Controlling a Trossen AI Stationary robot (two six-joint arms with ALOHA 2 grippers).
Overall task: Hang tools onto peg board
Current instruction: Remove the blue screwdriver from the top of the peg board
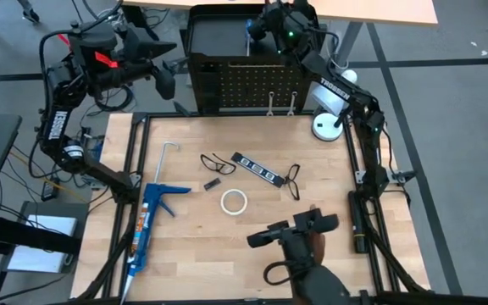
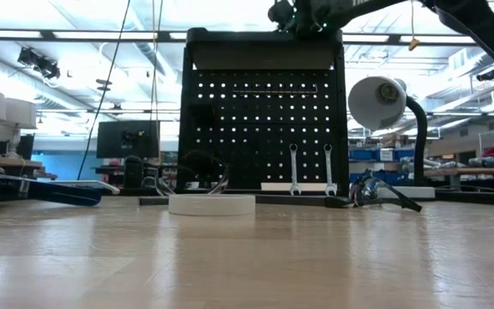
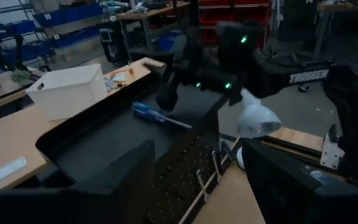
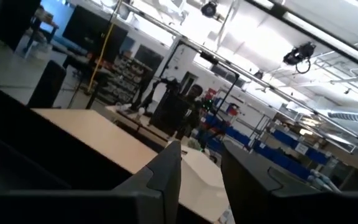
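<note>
High view: right claw (image 1: 257, 32) sits over the peg board (image 1: 252, 80) top at 12 o'clock; left claw (image 1: 163, 76) waits at 10, fingers wide. Tape ring (image 1: 234, 202) mid-counter (image 1: 312, 229). Low view: two wrenches (image 2: 293, 169) hang on board. Left wrist: blue-handled screwdriver (image 3: 157, 116) lies atop board just beside right claw; can't tell its gap.

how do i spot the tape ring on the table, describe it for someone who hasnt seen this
Start at the black peg board standing at the far edge of the wooden table. Come toward the near side past the black strip with white marks; the tape ring lies flat just beyond it, near the table's middle. It is the only white, round, hollow thing among dark wire loops and long tools.
</note>
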